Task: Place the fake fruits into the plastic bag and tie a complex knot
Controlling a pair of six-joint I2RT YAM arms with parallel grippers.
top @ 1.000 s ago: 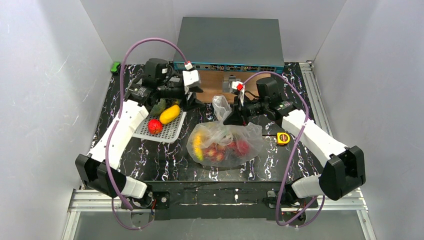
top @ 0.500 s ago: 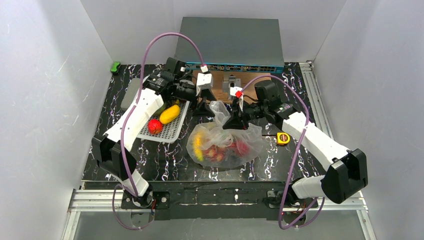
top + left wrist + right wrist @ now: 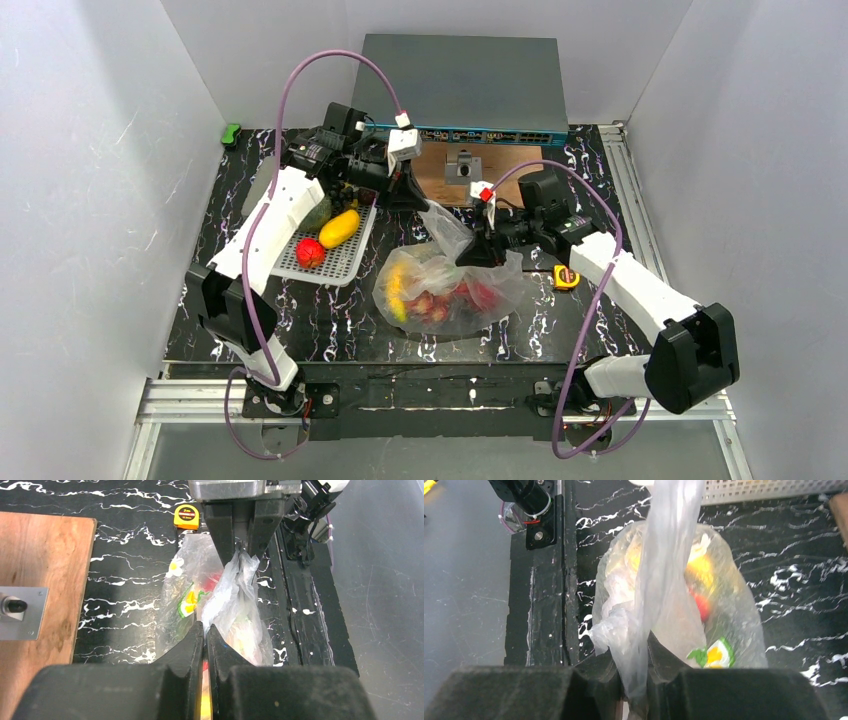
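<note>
The plastic bag lies mid-table with fake fruits inside: a yellow piece and red ones. One handle strip rises toward the back. My left gripper is shut on the end of that strip, and film enters its closed jaws. My right gripper holds the bag's bunched top, with film filling the narrow gap at its jaws. More fake fruits lie in the basket: a yellow one and a red one.
The white lattice basket sits left of the bag, under my left arm. A yellow tape measure lies right of the bag. A wooden board and a grey switch box stand at the back.
My left gripper moved a little rightward to the bag's raised handle and shut on it. My right gripper shifted slightly nearer and its jaws eased apart a little.
</note>
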